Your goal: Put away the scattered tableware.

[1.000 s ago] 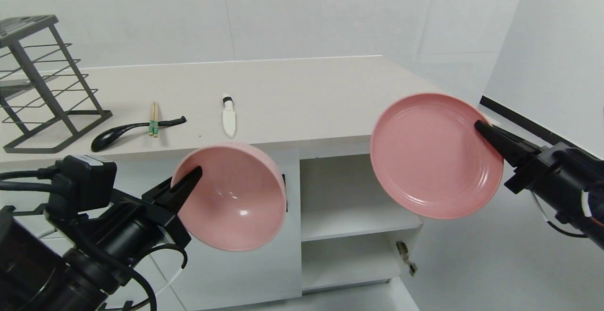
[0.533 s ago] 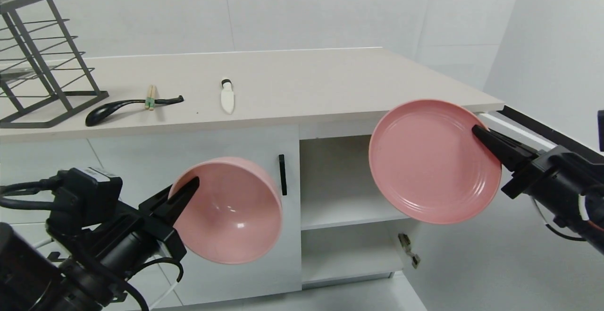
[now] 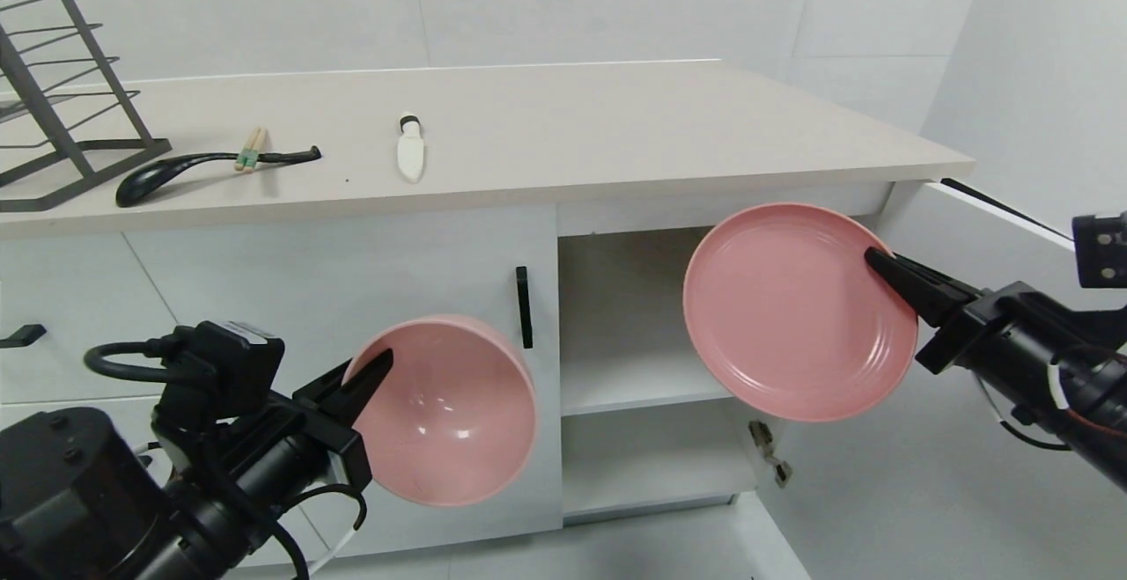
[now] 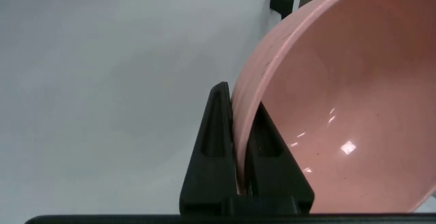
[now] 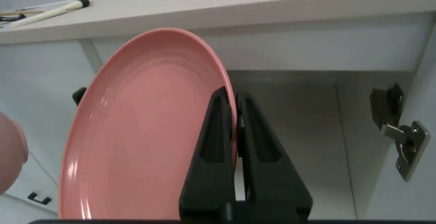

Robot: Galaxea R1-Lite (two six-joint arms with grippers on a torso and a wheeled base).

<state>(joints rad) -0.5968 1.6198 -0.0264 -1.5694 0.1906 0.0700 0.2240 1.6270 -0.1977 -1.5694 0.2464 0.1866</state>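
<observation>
Lowered since a second ago: our view and both loads. Our left gripper [image 3: 380, 363] clamps the pink bowl [image 3: 451, 417] by its rim, before the closed cabinet door [image 3: 352, 272]. Our right gripper [image 3: 873, 257] pinches the pink plate [image 3: 788, 312] by its edge, before the open shelf [image 3: 621, 386].

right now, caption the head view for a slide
Left gripper holds pink bowl, right gripper pink plate, before open cabinet.
</observation>
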